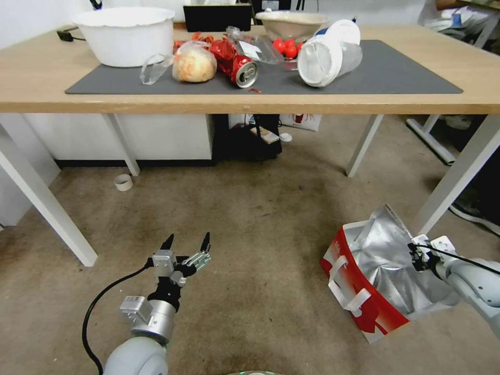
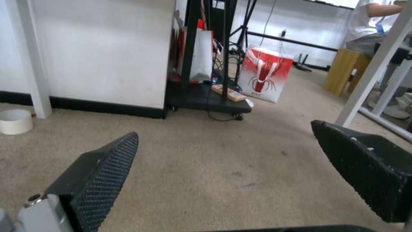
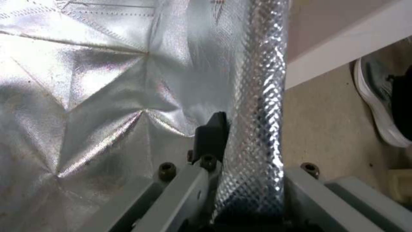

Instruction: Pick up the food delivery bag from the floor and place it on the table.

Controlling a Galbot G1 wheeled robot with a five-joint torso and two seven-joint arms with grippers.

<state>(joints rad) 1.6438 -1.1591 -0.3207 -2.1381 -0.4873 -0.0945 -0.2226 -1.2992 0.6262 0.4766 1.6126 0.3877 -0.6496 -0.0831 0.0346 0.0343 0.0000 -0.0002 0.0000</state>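
Note:
The food delivery bag (image 1: 376, 311), white with red side panels and white strap handles, stands open on the floor (image 1: 260, 208) at the right, close to a white table leg (image 1: 458, 177). Its silver foil lining (image 1: 383, 250) faces up. My right gripper (image 1: 419, 254) is at the bag's far rim, shut on the foil wall (image 3: 257, 96); one black finger (image 3: 212, 133) presses on the inner side and the other is hidden behind the foil. My left gripper (image 1: 187, 240) hovers open over bare floor at the left, holding nothing (image 2: 227, 145). The light-wood table (image 1: 156, 104) with its grey mat (image 1: 396, 73) stretches across the back.
On the mat lie a white bowl (image 1: 125, 36), a bagged bread roll (image 1: 194, 63), a crushed red can (image 1: 237, 65) and a lidded plastic cup (image 1: 325, 54). A tape roll (image 1: 123, 182) lies on the floor. A black stand (image 2: 206, 100) and another red-and-white bag (image 2: 262, 75) sit beyond the table.

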